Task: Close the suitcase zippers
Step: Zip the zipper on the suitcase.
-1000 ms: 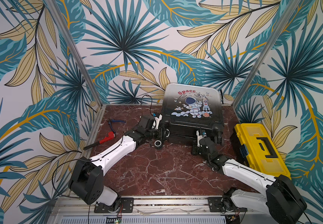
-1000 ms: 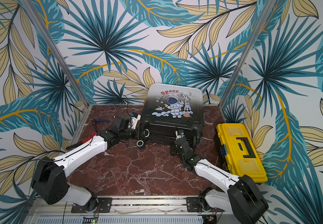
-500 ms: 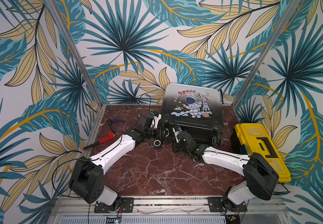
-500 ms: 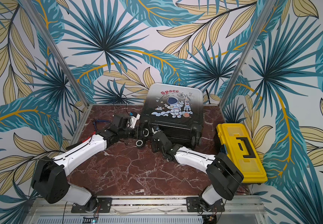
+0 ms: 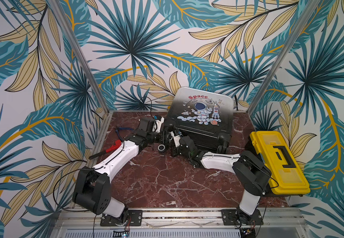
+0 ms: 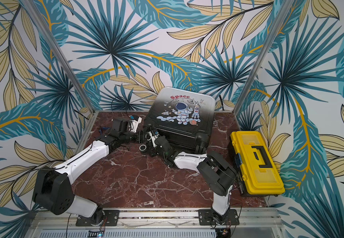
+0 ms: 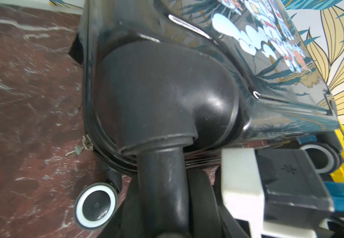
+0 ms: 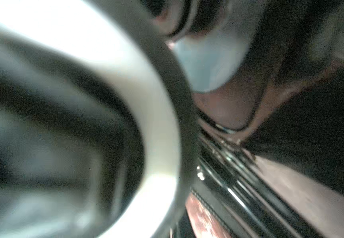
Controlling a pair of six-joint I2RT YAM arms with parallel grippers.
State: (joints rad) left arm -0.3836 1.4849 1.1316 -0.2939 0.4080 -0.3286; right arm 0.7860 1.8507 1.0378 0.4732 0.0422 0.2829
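A: State of right gripper?
B: Pinched together at suitcase's 7 o'clock corner. Held thing not discernible; wrist view blurred.
A: And left gripper?
B: Alongside, at that corner's wheel housing. Apart or clamped: cannot tell.
A: Position of suitcase?
B: Flat, 12 o'clock on table. Zippers rounding the corner, pull tab sticking outward.

Both top views: bright, even light from overhead; sharp throughout; only soft, faint shadows on the table.
Left wrist view: slightly soft, with white glare streaks and wallpaper reflections on the glossy suitcase.
Right wrist view: dim, badly out of focus; the wheel rim is blown out white.
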